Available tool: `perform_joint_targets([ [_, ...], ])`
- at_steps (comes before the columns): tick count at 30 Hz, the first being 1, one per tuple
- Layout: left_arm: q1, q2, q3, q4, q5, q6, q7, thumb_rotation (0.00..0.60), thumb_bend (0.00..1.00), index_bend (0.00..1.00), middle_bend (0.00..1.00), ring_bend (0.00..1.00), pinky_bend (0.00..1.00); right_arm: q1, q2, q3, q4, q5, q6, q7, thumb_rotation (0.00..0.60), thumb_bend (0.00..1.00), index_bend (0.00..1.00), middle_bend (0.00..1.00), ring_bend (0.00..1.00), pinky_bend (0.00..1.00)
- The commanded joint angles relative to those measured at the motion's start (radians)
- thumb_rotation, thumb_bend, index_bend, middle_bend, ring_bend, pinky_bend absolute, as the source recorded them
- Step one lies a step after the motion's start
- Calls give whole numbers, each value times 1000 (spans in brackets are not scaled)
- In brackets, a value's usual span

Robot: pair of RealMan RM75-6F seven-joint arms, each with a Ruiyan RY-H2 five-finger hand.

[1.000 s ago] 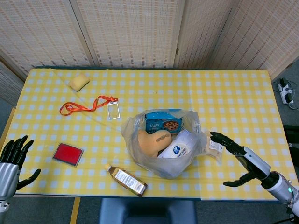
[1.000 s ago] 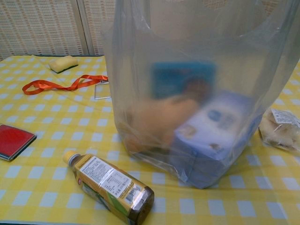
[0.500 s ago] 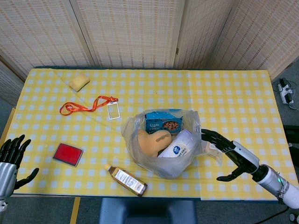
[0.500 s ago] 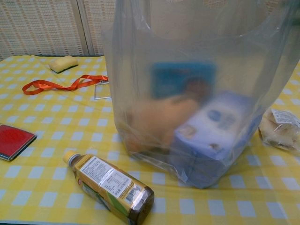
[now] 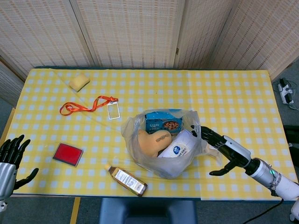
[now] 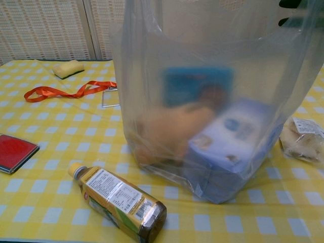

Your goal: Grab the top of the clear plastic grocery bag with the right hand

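Head view shows the clear plastic grocery bag (image 5: 161, 147) standing on the yellow-and-white checked tablecloth (image 5: 224, 102), a little toward five o'clock from the table's middle. Inside it lie a blue cookie box (image 5: 163, 122), a tan, heart-shaped soft item (image 5: 152, 141) and a white-and-blue pouch (image 5: 180, 147).

At three o'clock from the bag, the right hand (image 5: 219, 148) reaches in from the table's four o'clock corner, released, with black fingers spread and the thumb hanging apart below. Its fingertips (image 5: 202, 132) sit at the bag's right rim; whether they touch the plastic cannot be told. A small wrapped pastry (image 5: 212, 145) lies on the cloth just beside the bag, partly under that hand.

The left hand (image 5: 11, 156) hangs off the table's eight o'clock edge, fingers apart, holding nothing.

At seven o'clock from the bag lies a brown tea bottle with a yellow cap (image 5: 127, 180) on its side. A flat red rectangular case (image 5: 67, 154) rests at nine o'clock, well apart. An orange lanyard with a clear badge holder (image 5: 88, 105) lies at ten o'clock, and a pale yellow sponge (image 5: 79, 82) sits further out the same way.

Chest view fills with the bag's wall, its contents blurred; dark fingertips (image 6: 298, 4) show at the top right corner.
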State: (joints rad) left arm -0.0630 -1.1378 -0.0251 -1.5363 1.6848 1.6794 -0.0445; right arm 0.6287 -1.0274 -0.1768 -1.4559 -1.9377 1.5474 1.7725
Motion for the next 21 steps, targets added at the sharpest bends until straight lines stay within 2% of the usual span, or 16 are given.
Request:
perform_joint_targets([
  [1,0,0,1,0,1,0,-2,600,273,0,0,0,0,14,5,3,-16,0,-9,5,600,0,0,0,0,0],
  [21,4,7,5,0,13,12,-17,600,273,0,0,0,0,110,16,12,-110,12,-122,-43,600,0,0,0,0,0],
])
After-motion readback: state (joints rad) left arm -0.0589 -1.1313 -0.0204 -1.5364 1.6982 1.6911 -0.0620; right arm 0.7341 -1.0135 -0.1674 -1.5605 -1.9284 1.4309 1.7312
